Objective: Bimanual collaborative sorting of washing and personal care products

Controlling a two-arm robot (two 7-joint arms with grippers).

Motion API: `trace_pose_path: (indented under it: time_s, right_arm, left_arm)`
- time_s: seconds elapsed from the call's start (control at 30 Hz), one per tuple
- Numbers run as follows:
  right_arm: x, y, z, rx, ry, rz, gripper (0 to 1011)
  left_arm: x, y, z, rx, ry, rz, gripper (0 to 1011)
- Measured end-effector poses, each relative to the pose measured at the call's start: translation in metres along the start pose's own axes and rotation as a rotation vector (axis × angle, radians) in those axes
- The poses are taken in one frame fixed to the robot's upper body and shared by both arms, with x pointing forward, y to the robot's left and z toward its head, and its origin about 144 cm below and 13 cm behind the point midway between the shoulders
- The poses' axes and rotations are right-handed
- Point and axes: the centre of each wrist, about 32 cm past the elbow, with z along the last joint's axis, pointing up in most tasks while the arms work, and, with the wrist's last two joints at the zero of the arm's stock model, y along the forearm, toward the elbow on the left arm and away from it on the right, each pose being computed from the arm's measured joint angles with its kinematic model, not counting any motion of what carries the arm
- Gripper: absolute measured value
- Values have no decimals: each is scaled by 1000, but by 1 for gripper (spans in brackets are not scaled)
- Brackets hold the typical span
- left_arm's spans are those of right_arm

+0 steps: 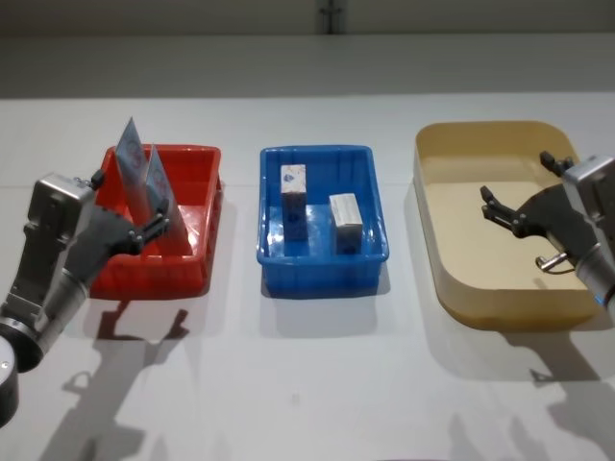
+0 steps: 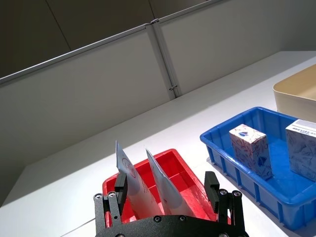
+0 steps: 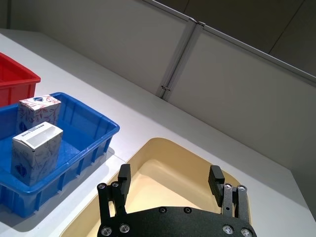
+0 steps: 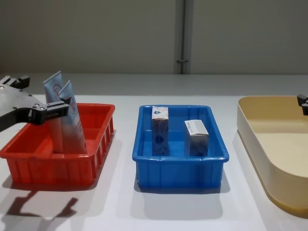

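Two pale-blue squeeze tubes (image 1: 130,154) (image 1: 159,188) with red round logos stand tilted in the red bin (image 1: 197,154). My left gripper (image 1: 130,202) is open just short of the tubes, its fingers not yet around them. In the left wrist view the tubes (image 2: 126,165) (image 2: 160,180) rise between and just ahead of the gripper (image 2: 167,190). Two white cartons with a blue and red pattern stand upright in the blue bin (image 1: 317,151). My right gripper (image 1: 516,175) hovers open over the beige bin (image 1: 480,130), holding nothing.
The three bins stand in a row on the white table, red at the left, blue in the middle, beige at the right. A grey wall panel runs behind the table. Bare table lies in front of the bins.
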Motion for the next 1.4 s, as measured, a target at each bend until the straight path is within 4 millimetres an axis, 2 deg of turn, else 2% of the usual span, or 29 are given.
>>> trace_pose_path:
  time_s: [1.4]
  right_arm:
    - [0, 0, 0, 0, 0, 0, 1001]
  left_arm:
    - [2, 1, -1, 2, 8, -5, 1001]
